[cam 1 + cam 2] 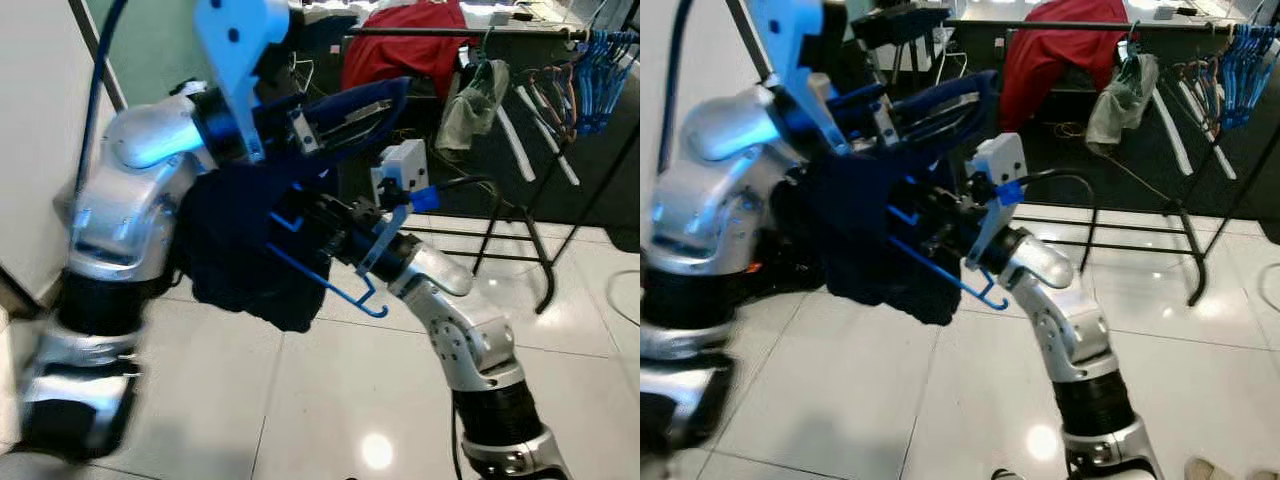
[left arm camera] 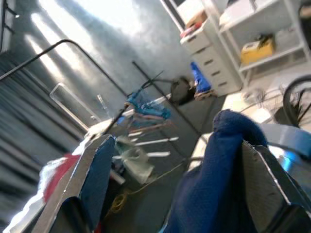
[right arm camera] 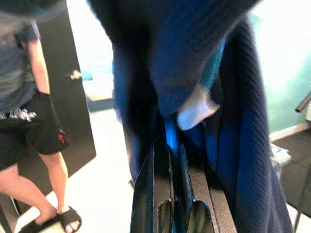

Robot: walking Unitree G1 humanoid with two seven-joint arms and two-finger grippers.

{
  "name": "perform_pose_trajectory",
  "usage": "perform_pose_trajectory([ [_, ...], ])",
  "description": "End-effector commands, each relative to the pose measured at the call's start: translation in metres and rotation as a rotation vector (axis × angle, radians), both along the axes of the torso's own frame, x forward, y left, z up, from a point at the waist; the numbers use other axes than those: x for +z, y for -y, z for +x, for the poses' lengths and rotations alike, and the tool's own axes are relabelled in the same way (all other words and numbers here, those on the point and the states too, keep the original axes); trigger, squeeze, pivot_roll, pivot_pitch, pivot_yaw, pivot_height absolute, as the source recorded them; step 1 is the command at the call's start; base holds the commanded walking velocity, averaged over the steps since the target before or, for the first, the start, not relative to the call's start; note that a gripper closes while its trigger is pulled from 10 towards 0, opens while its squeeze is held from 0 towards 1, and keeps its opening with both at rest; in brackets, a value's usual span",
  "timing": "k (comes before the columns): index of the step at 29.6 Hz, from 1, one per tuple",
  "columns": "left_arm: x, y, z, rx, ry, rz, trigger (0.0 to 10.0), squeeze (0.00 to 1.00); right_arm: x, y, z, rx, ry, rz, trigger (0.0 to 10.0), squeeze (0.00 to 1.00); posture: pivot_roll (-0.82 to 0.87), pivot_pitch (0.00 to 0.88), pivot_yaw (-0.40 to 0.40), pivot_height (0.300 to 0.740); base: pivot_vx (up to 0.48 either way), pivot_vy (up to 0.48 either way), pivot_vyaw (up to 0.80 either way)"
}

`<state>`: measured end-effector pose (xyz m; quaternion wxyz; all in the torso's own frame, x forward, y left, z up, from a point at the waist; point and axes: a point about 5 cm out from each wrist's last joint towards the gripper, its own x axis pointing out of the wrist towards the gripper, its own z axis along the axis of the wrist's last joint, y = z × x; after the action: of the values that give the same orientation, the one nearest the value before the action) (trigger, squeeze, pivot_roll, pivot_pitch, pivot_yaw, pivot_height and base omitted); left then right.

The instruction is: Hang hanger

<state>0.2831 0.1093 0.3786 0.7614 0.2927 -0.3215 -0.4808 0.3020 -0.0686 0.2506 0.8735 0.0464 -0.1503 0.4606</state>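
Observation:
A dark navy garment (image 1: 250,240) hangs between my two arms with a blue hanger (image 1: 322,282) partly inside it. One end of the hanger's bar (image 1: 375,303) sticks out below the cloth. My right gripper (image 3: 171,145) reaches into the garment and is shut on the blue hanger's bar. My left gripper (image 1: 392,96) is raised above it. Its fingers (image 2: 95,174) stand apart in the left wrist view, and navy cloth (image 2: 214,184) is draped between and over them. The black rail (image 1: 450,32) of a clothes rack runs across the background.
The rack carries a grey-green cloth (image 1: 475,95) and several blue hangers (image 1: 600,70); its legs (image 1: 545,260) stand on the white tiled floor. A person (image 3: 34,102) in dark shorts and sandals stands nearby. A white wall (image 1: 40,120) is close on my left.

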Motion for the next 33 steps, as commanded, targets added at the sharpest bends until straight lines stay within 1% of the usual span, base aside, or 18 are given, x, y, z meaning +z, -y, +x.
perform_pose_trajectory([
  [1, -0.005, 0.002, -0.005, -0.025, 0.017, 0.088, 10.0, 0.81, 0.004, -0.002, -0.003, 0.025, 0.015, 0.016, 10.0, 0.00, -0.07, 0.079, 0.043, 0.740, 0.000, 0.000, 0.00],
  [2, -0.010, -0.004, -0.009, -0.021, 0.022, 0.191, 10.0, 0.00, 0.005, -0.001, -0.003, 0.028, 0.012, 0.018, 10.0, 0.00, -0.06, 0.079, 0.042, 0.740, 0.000, 0.000, 0.00],
  [4, -0.010, -0.004, -0.009, -0.021, 0.022, 0.191, 10.0, 0.00, 0.005, -0.001, -0.003, 0.028, 0.012, 0.018, 10.0, 0.00, -0.06, 0.079, 0.042, 0.740, 0.000, 0.000, 0.00],
  [5, -0.007, -0.013, -0.013, -0.017, 0.016, 0.196, 10.0, 0.00, 0.006, 0.000, -0.003, 0.031, 0.010, 0.029, 10.0, 0.00, -0.06, 0.080, 0.044, 0.740, 0.000, 0.000, 0.00],
  [8, -0.004, -0.020, -0.013, 0.009, 0.024, 0.196, 10.0, 0.00, 0.007, 0.002, -0.003, 0.032, 0.010, 0.036, 10.0, 0.00, -0.06, 0.081, 0.044, 0.740, 0.000, 0.000, 0.00],
  [12, -0.006, -0.026, -0.014, 0.015, 0.047, 0.272, 10.0, 0.00, 0.008, 0.004, -0.003, 0.035, 0.010, 0.040, 10.0, 0.00, -0.06, 0.081, 0.040, 0.740, 0.000, 0.000, 0.00],
  [14, -0.009, -0.030, -0.017, 0.027, 0.053, 0.352, 10.0, 0.00, 0.008, 0.004, -0.003, 0.039, 0.008, 0.043, 10.0, 0.00, -0.06, 0.081, 0.044, 0.740, 0.000, 0.000, 0.00],
  [16, -0.009, -0.030, -0.017, 0.027, 0.053, 0.352, 10.0, 0.00, 0.008, 0.004, -0.003, 0.039, 0.008, 0.043, 10.0, 0.00, -0.06, 0.081, 0.044, 0.740, 0.000, 0.000, 0.00],
  [18, -0.010, -0.034, -0.017, 0.043, 0.052, 0.393, 10.0, 0.00, 0.008, 0.004, -0.004, 0.042, 0.007, 0.045, 10.0, 0.00, -0.06, 0.081, 0.044, 0.740, 0.000, 0.000, 0.00],
  [19, -0.013, -0.038, -0.017, 0.055, 0.043, 0.441, 10.0, 0.00, 0.008, 0.004, -0.004, 0.045, 0.006, 0.047, 10.0, 0.00, -0.06, 0.082, 0.045, 0.740, 0.000, 0.000, 0.00],
  [23, -0.015, -0.041, -0.017, 0.063, 0.035, 0.468, 10.0, 0.00, 0.008, 0.004, -0.004, 0.048, 0.004, 0.049, 10.0, 0.00, -0.06, 0.082, 0.045, 0.740, 0.000, 0.000, 0.00],
  [26, -0.019, -0.051, -0.008, 0.128, 0.011, 0.474, 10.0, 0.00, 0.011, 0.005, -0.006, 0.068, 0.000, 0.071, 10.0, 0.00, -0.06, 0.078, 0.047, 0.740, 0.000, 0.000, 0.00],
  [27, -0.017, -0.057, -0.003, 0.169, -0.002, 0.419, 10.0, 0.00, 0.014, 0.007, -0.006, 0.079, -0.001, 0.098, 10.0, 0.00, -0.05, 0.077, 0.047, 0.740, 0.000, 0.000, 0.00],
  [29, -0.005, -0.065, 0.008, 0.253, -0.018, 0.201, 10.0, 0.00, 0.024, 0.014, -0.005, 0.094, -0.002, 0.167, 10.0, 0.00, -0.05, 0.076, 0.048, 0.740, 0.000, 0.000, 0.00],
  [30, -0.005, -0.065, 0.008, 0.253, -0.018, 0.201, 10.0, 0.00, 0.024, 0.014, -0.005, 0.094, -0.002, 0.167, 10.0, 0.00, -0.05, 0.076, 0.048, 0.740, 0.000, 0.000, 0.00],
  [31, 0.002, -0.069, 0.017, 0.300, -0.041, -0.003, 10.0, 0.00, 0.031, 0.018, -0.004, 0.114, -0.009, 0.227, 10.0, 0.00, -0.06, 0.073, 0.050, 0.740, 0.000, 0.000, 0.00],
  [32, -0.006, -0.073, 0.026, 0.336, -0.114, -0.185, 10.0, 0.00, 0.039, 0.022, -0.007, 0.176, -0.024, 0.292, 10.0, 0.00, -0.06, 0.073, 0.049, 0.740, 0.000, 0.000, 0.00],
  [33, -0.019, -0.074, 0.032, 0.362, -0.187, -0.297, 10.0, 0.00, 0.043, 0.025, -0.010, 0.239, -0.026, 0.322, 10.0, 0.00, -0.07, 0.071, 0.048, 0.740, 0.000, 0.000, 0.00],
])
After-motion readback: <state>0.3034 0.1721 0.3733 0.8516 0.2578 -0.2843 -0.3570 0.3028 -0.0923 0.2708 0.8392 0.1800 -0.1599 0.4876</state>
